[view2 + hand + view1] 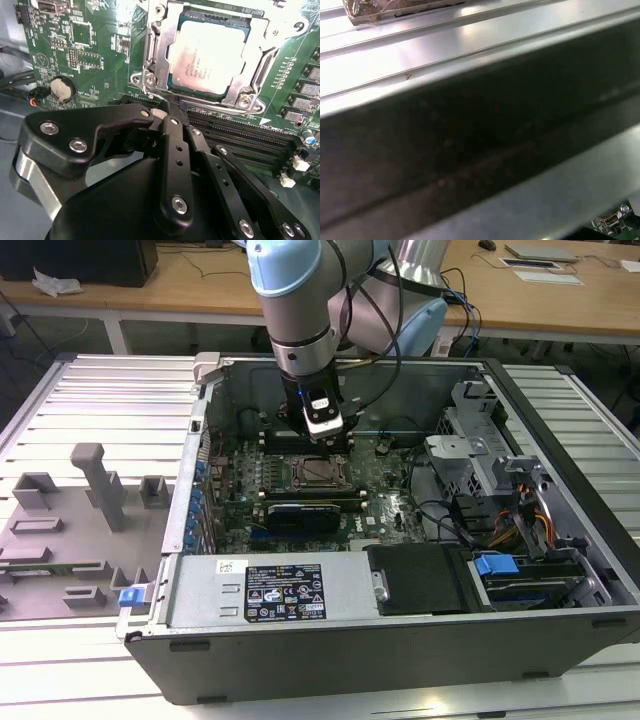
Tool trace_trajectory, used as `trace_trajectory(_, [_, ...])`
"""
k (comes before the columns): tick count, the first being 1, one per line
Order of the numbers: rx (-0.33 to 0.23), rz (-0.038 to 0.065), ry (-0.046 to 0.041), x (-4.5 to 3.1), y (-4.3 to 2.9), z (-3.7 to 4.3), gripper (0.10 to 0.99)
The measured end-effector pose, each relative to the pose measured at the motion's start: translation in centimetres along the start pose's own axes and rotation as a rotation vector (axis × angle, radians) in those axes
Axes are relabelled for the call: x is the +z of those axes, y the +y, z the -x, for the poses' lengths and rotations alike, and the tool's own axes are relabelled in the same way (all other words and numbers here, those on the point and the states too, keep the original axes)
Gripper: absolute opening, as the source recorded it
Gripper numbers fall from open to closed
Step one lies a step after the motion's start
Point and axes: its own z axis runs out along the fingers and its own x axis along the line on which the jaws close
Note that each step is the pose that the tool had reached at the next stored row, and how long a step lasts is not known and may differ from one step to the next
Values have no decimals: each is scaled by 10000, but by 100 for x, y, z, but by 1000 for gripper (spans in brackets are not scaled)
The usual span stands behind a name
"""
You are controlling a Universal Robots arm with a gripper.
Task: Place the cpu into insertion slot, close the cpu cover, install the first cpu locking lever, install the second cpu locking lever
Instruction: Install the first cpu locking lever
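Slatted metal table [90, 390] under everything in the exterior view, wooden desks [150, 290] behind, and the open computer case [560, 440] lying flat on the slats. I'm taking the insertion slot [300, 475] as my mark. The arm [300, 300] reaches down into the case and the gripper [327, 432] hangs just above the slot. A long black card [305, 512] lies near the slot. The case walls stand well apart from it all round, and a grey fixture block [90, 480] sits outside the case, towards the exterior view's left.

Second wrist view: the cpu [207, 55] is seated in the slot, with the cpu cover [155, 45] lying flat around it. The gripper [165, 111] has its fingers pressed together, gripping nothing, tip just beside the slot's frame. Long memory slots [240, 135] run alongside.

First wrist view: dark case wall [470, 150], bright table slats beyond, and a corner of green board [615, 220].
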Motion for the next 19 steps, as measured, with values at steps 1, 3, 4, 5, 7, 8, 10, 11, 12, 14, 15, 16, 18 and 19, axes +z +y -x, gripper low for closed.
trace_trajectory(1, [7, -2, -1, 0, 0, 0, 106])
trace_trajectory(3, [12, -1, -3, 1, 0, -1, 106])
trace_trajectory(4, [12, 0, -3, 1, 1, -1, 106])
trace_trajectory(5, [11, 0, -3, 1, 2, -1, 106])
trace_trajectory(7, [11, 2, -3, -7, 4, 0, 106])
trace_trajectory(8, [10, 2, -4, -12, 5, 2, 106])
trace_trajectory(10, [11, 1, -4, -23, 7, 3, 106])
trace_trajectory(11, [12, 0, -3, -26, 7, 4, 106])
trace_trajectory(12, [11, 0, -3, -33, 8, 5, 106])
trace_trajectory(14, [9, -8, -6, -95, 18, 17, 106])
trace_trajectory(15, [6, -29, -14, -135, 24, 24, 106])
trace_trajectory(16, [-3, -61, -26, -184, 32, 34, 106])
trace_trajectory(18, [-15, -113, -47, -259, 45, 49, 106])
trace_trajectory(19, [-23, -144, -58, -293, 50, 56, 106])
